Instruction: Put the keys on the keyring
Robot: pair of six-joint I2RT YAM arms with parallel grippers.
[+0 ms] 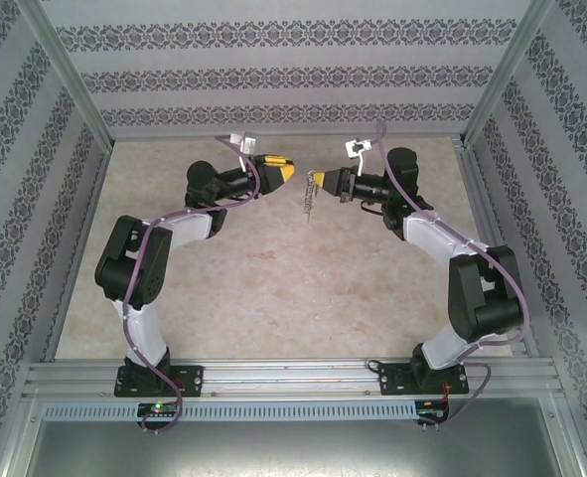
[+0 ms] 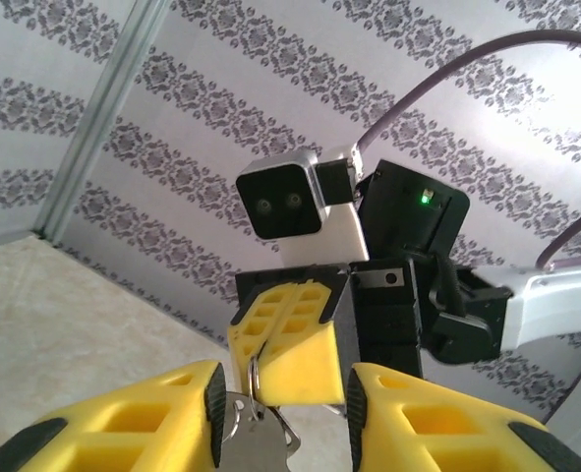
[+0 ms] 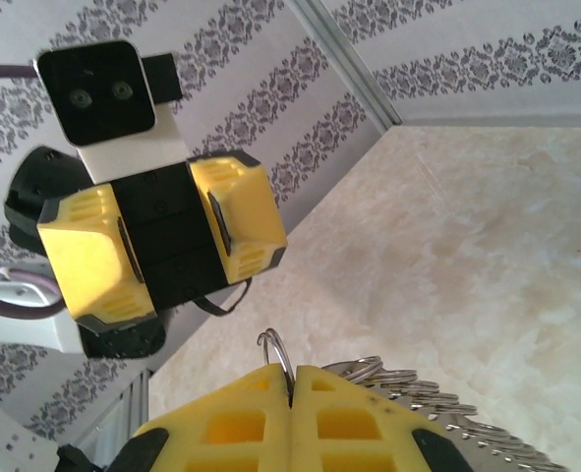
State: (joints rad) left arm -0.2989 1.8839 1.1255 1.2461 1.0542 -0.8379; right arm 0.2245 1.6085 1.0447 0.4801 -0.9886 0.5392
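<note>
Both arms are raised, and the grippers face each other tip to tip above the table's far middle. My right gripper [image 1: 314, 180] [image 3: 292, 379] is shut on a thin silver ring [image 3: 278, 352] of the keyring. The keyring's bunch [image 3: 437, 395] of keys trails to the right and hangs below the gripper. In the left wrist view the ring [image 2: 254, 372] carries a flat grey key. That key hangs just beyond the fingertips of my left gripper [image 2: 282, 418]. The left gripper [image 1: 291, 172] is open. The keys are in view.
The beige marbled tabletop [image 1: 273, 288] lies below both arms. Patterned walls with aluminium posts [image 1: 70, 79] enclose it on three sides. The rail [image 1: 293, 378] that bears the arm bases runs along the near edge.
</note>
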